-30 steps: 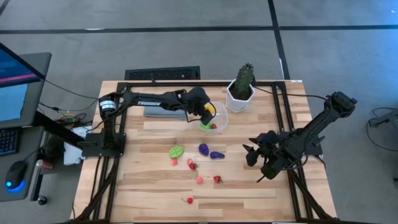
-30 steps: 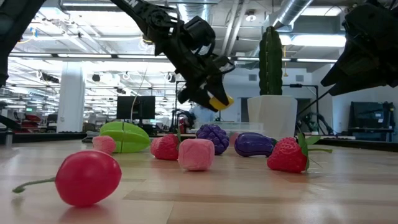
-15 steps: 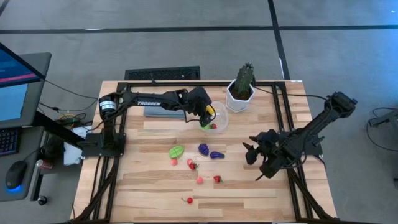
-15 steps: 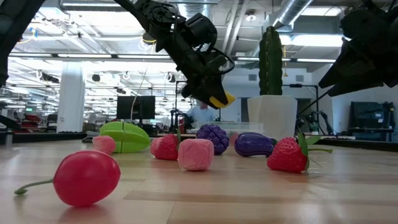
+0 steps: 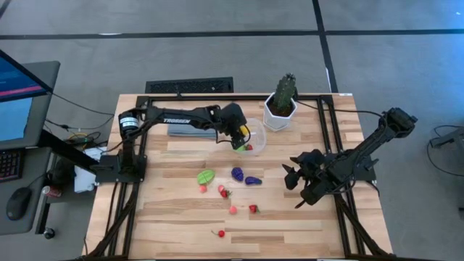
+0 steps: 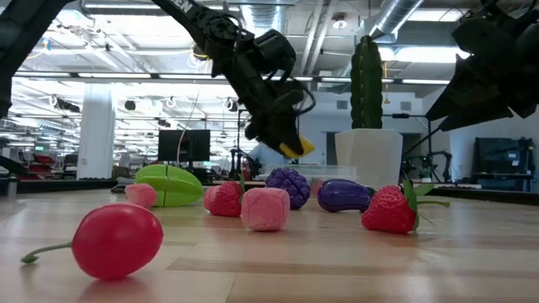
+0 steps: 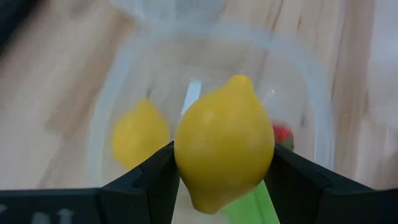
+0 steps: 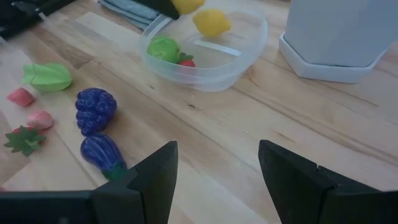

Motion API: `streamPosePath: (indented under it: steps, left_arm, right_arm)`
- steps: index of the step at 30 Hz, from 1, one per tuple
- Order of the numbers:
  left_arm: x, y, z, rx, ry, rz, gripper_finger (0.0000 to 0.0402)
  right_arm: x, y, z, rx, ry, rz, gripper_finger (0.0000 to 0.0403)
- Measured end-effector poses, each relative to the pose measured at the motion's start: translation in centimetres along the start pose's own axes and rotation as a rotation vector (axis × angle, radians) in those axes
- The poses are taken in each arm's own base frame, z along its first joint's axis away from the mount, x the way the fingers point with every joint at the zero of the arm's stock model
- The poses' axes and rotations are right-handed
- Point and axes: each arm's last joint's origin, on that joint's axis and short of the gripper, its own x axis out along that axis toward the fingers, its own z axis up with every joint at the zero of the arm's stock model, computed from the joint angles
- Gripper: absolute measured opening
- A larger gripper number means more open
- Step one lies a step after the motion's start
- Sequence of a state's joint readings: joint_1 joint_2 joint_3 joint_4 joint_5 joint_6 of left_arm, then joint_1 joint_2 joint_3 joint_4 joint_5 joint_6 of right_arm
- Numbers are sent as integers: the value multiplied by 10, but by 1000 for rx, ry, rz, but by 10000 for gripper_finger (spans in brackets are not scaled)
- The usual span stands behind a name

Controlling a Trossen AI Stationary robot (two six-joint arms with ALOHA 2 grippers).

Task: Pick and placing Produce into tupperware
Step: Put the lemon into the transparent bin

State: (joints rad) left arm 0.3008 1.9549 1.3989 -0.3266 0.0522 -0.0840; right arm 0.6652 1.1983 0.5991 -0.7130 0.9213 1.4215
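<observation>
Tupperware, a round clear container, sits on the desk toward the far edge, just beside the white cactus pot. The left gripper hangs directly over its rim, and its two dark fingers are closed on a yellow lemon, which fills the gap between them. In the left wrist view the container's open mouth lies right below the held lemon. Inside the container lie a second yellow lemon, a green piece and a small red piece. In the low view the held lemon hangs above the desk surface, to the left of the tall cactus.

The rest of the produce is spread over the middle of the desk, nearer the front edge than the container. A green star-shaped piece lies to the left, a purple grape cluster and a purple eggplant just beside each other, with several small red and pink pieces nearer the front edge. One red cherry lies apart near the front edge.

The right gripper waits above the right side of the desk, well apart from the container, its fingers spread with nothing between them. A folded grey-blue cloth lies under the left arm near the far edge.
</observation>
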Motion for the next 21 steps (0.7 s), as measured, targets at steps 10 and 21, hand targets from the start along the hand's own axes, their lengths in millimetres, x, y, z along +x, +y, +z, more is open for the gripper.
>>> streamPosePath:
  steps: [10, 21]
  left_arm:
    - [9, 0, -4, -4, 23, -14, 195]
    - [9, 0, -4, 35, 26, -21, 195]
  right_arm:
    - [0, 1, 0, -2, 4, 7, 249]
    - [0, 1, 0, -10, 7, 7, 249]
